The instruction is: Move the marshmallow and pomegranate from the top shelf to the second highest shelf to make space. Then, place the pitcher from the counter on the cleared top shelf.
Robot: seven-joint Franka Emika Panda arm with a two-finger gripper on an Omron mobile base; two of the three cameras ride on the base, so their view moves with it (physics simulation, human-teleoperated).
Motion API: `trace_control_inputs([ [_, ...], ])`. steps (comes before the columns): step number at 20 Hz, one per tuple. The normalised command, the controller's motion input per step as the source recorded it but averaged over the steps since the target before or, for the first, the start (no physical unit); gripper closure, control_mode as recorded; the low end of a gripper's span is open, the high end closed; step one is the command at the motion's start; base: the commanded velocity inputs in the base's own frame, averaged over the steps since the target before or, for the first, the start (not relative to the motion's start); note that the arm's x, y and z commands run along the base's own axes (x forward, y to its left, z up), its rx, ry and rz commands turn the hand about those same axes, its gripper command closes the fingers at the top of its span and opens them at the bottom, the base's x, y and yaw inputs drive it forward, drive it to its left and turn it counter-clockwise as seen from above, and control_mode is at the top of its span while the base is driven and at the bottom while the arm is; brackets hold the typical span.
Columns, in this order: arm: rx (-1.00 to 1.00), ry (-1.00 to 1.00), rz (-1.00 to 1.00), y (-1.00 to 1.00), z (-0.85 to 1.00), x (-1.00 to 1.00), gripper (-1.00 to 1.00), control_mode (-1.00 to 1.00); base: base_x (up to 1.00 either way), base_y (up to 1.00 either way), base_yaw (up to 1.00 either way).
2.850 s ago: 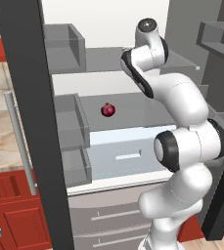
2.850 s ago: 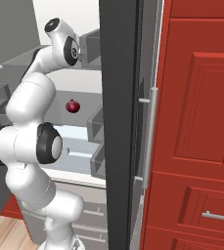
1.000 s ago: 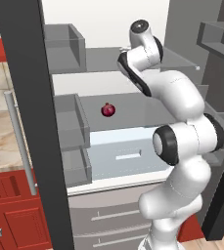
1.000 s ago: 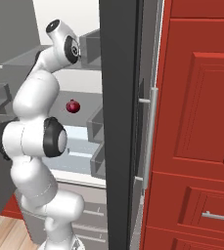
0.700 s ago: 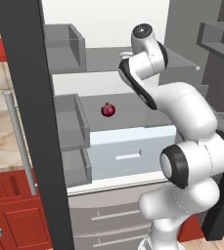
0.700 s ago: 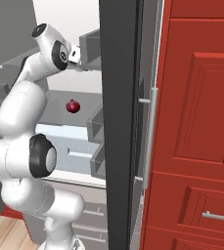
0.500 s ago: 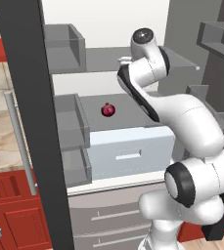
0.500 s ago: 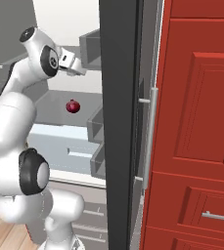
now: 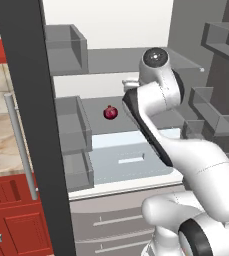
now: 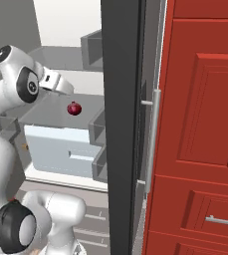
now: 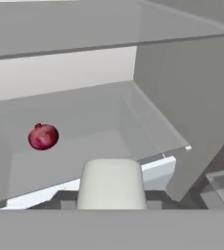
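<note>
Gripping marshmallow (image 11: 112, 183), gripper (image 11: 112, 204) fingertips hidden behind it | pomegranate (image 9: 111, 112) lies on second highest shelf (image 9: 98, 105)

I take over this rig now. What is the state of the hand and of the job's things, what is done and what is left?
Hand: shut on the marshmallow, in the fridge between the two shelves.
Pomegranate: already lying on the second highest shelf.
Top shelf: nothing seen on the part that shows.
Done: pomegranate moved, marshmallow lifted.
Left: set the marshmallow on the second highest shelf, then fetch the pitcher from the counter and put it on the top shelf.
</note>
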Motion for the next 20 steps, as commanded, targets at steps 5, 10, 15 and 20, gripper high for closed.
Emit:
trace_control_inputs([
  [5,0.00,0.04,0.09,0.00,-0.73,-0.52,1.00,-1.00,0.00,0.00,0.00],
  [10,0.00,0.01,0.09,0.00,-0.72,0.09,1.00,-1.00,0.00,0.00,0.00],
  [15,0.00,0.06,0.04,-0.04,-0.45,0.58,1.00,-1.00,0.00,0.00,0.00],
  [20,0.00,0.07,0.01,-0.04,-0.35,0.79,1.00,-1.00,0.00,0.00,0.00],
])
